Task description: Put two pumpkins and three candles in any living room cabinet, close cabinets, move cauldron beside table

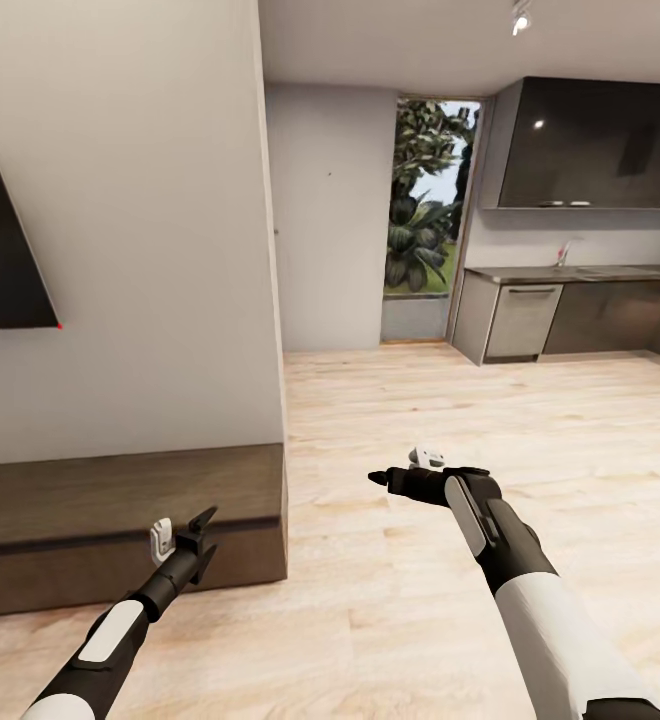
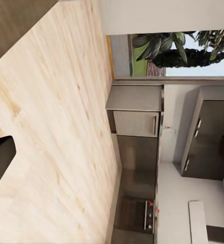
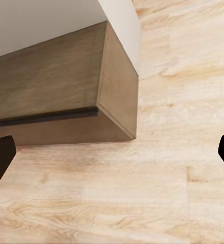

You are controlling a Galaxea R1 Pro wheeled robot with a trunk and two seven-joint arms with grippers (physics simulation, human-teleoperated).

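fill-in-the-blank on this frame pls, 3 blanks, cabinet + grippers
1. The cabinet stands against the ____.
2. The cabinet's drawer fronts are all ____.
3. The right gripper is open and holds ____, like the left gripper.

Missing words: wall; closed; nothing

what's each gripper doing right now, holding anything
Left gripper: open, empty, near the cabinet.
Right gripper: open, empty, over the floor.
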